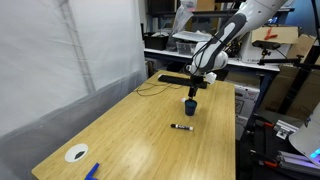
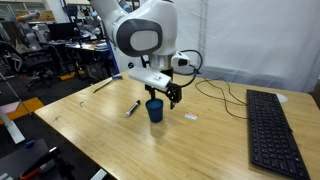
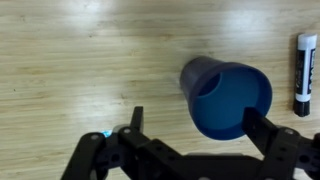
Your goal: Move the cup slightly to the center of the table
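**Cup off-centre under my grip: tip risk**

My gripper (image 3: 197, 122) hangs just over the cup (image 3: 225, 98), jaws spread wide, nothing held. The cup stands on the table (image 1: 120, 135), toward the end w/ the keyboard (image 1: 175, 78) and nearer one long edge than the middle. A pen (image 1: 182, 127) lies near it, not touching.

Main worry: in the wrist view the cup isn't centred btwn my fingers (image 3: 258, 125). That fingertip overlaps the rim, while the opposite one has plenty of bare wood beside it. If I go straight down like this, the near finger could land on the rim or drop inside the mouth instead of outside the wall, and the cup tips or skids. If I squeeze while off-centre, the near finger shoves the cup sideways before the pinch is made, so it may rock over. I reckon a sideways shift is needed first.

Second worry: in an exterior view the pen seems to lie on the side toward the table's middle. A low drag that way could knock it.

Orientation: upright, base flat on the wood, mouth up toward the wrist cam, looks empty inside. It's taller than wide, so its axis runs vertical. No handle seen, so no sideways facing to mind.
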